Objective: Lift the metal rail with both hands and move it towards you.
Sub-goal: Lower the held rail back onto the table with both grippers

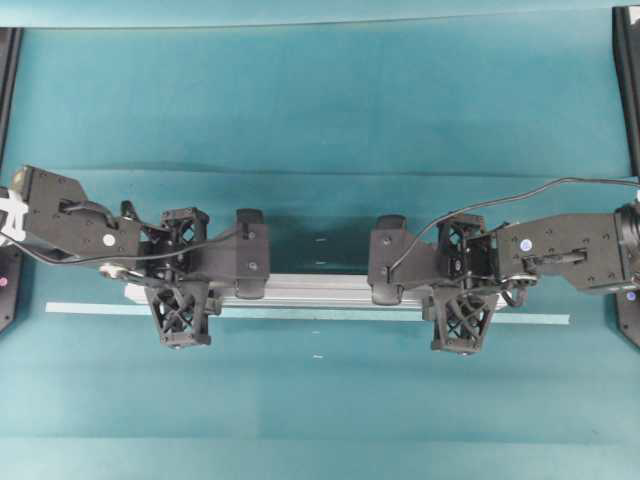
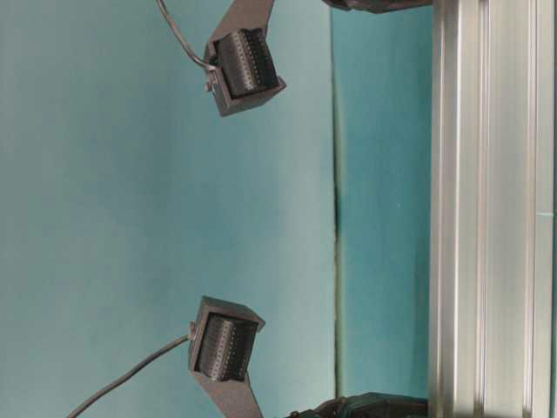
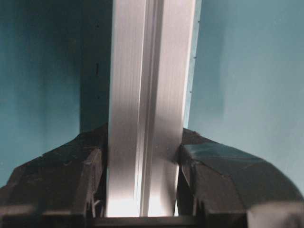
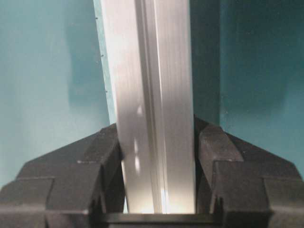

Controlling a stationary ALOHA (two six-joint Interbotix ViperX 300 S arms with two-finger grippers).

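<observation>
Both tools, the left tool (image 1: pixel 182 277) and the right tool (image 1: pixel 461 283), are clamped across the metal rail (image 1: pixel 320 291), which appears held just above the teal worktop (image 1: pixel 320 100), so the lift seems underway and the next move calls for drawing both arms evenly toward the robot.

Right gripper (image 4: pixel 156 166) is clamping the metal rail (image 4: pixel 152 95) between both black fingers (image 4: pixel 95 161). Rail is running straight up from the gripper, over teal table (image 4: pixel 47 71).
</observation>
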